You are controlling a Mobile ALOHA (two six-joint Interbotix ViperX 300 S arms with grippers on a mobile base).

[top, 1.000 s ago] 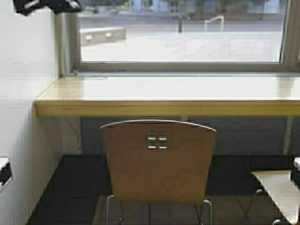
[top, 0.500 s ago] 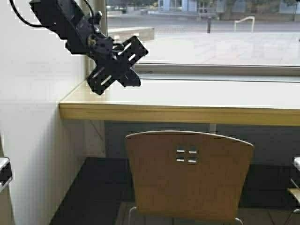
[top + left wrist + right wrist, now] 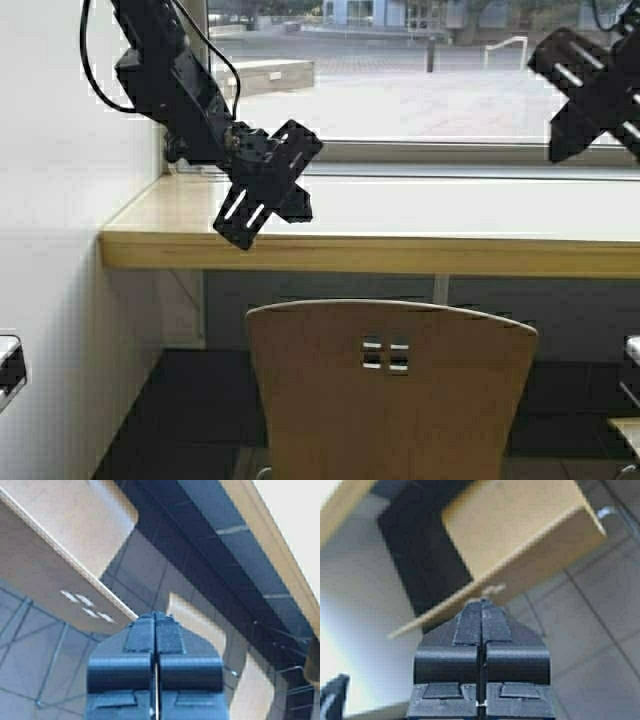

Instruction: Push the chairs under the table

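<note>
We see the left gripper (image 3: 262,195) raised in the air at the left, above the near edge of the worktop (image 3: 420,215) and up and to the left of the chair (image 3: 390,390). In its wrist view the jaws are pressed together, only a thin seam between the fingers (image 3: 137,647), with nothing held.

The right gripper (image 3: 590,95) hangs high at the right, in front of the window (image 3: 410,95). Its wrist view shows the jaws likewise closed flat against each other, fingers (image 3: 467,625) meeting at a thin line, empty.

The plywood chair stands before us in the high view, its backrest towards us with the four small square holes (image 3: 385,356) near the top. Its top edge sits below the yellowish front edge of the worktop. The seat is hidden behind the backrest in this view, so we cannot tell how far it reaches under the worktop. The left wrist view shows the same chair (image 3: 65,580) from above, seat and holed backrest, standing on a dark tiled floor (image 3: 30,680), with more pale chair seats (image 3: 195,620) farther along the worktop's underside.

At the far right of the high view, a corner of a second chair seat (image 3: 628,432) shows. A white wall (image 3: 60,300) closes the left end of the worktop.

We note no containers.
</note>
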